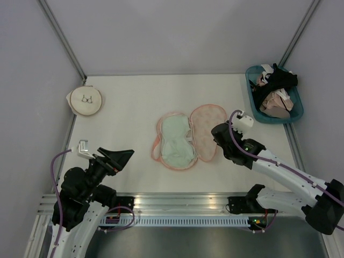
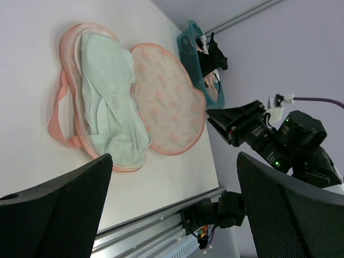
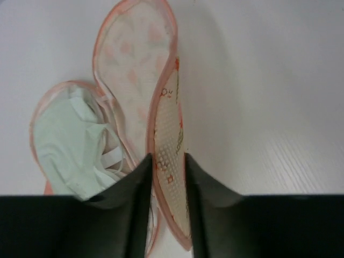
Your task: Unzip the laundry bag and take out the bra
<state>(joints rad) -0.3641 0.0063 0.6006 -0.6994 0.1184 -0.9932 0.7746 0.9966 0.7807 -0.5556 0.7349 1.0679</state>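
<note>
Right wrist view is showing the right gripper [image 3: 167,157] opening above the laundry bag [image 3: 134,48]; the left gripper [image 2: 172,161], jaws wide, is probably grabbing the bra [image 3: 70,140] next.

In the right wrist view we lose the near ends of the bra [image 3: 70,145] and the laundry bag [image 3: 134,70] behind the right gripper's [image 3: 167,161] fingers [image 3: 126,215], and from above the garments [image 1: 277,94] heaped in the basket [image 1: 252,88] are too tangled to separate.
</note>
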